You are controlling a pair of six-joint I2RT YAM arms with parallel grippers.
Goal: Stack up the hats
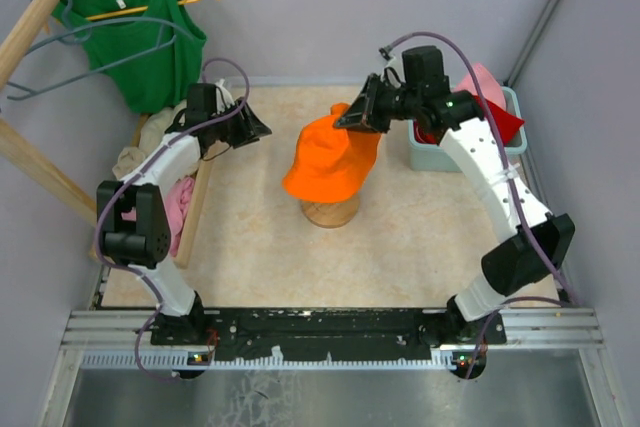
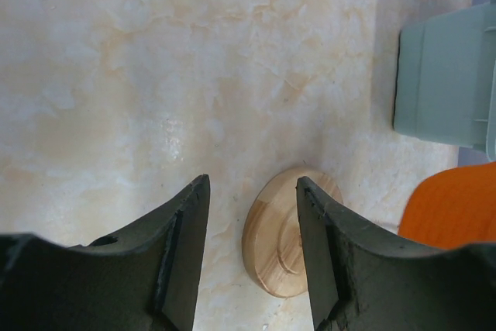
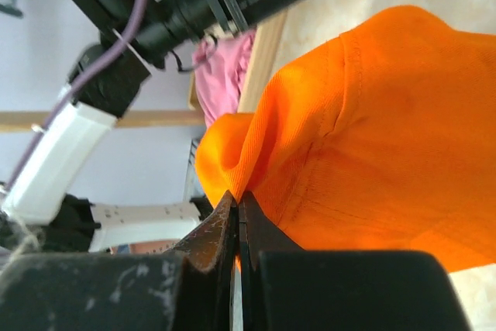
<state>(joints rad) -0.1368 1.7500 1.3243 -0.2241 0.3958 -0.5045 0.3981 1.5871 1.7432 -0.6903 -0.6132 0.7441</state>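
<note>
- Orange fabric bucket hat [image 1: 330, 162]: draped over a round pale wooden stand [image 1: 330, 213] near the middle of the marbled beige tabletop [image 1: 250, 237]. Covers the stand's top and leaves only its lower part showing.
- Long axis slanted in the overhead view, running from the near-left lobe hanging over the stand to the far-right corner. That far corner lifted off the stand and pointing toward the right arm.
- Right gripper [image 1: 347, 119]: closed tight on a fold of the hat's edge at the raised corner. Fingers pressed together in the wrist view, with orange cloth pinched between them and the rest of the hat spreading away beyond the tips.
- Left gripper [image 1: 262, 130]: jaws partly apart and holding nothing. Hovers above bare tabletop to the left of the hat, clear of it. Part of the stand's round wooden base visible between its fingers in the wrist view.
- Pale teal plastic bin [image 1: 422, 157]: at the far right of the table, just beside the right arm. Red fabric hat [image 1: 506, 125] and pink fabric hat [image 1: 484, 82] showing above its rim, mostly hidden behind the arm.
- Heap of beige and pink cloth [image 1: 140, 162]: at the left edge, beyond a wooden slat [image 1: 197, 209], partly behind the left arm.
- Green tank top [image 1: 150, 47]: hung from a wooden rack [image 1: 40, 15] in the far left corner.
</note>
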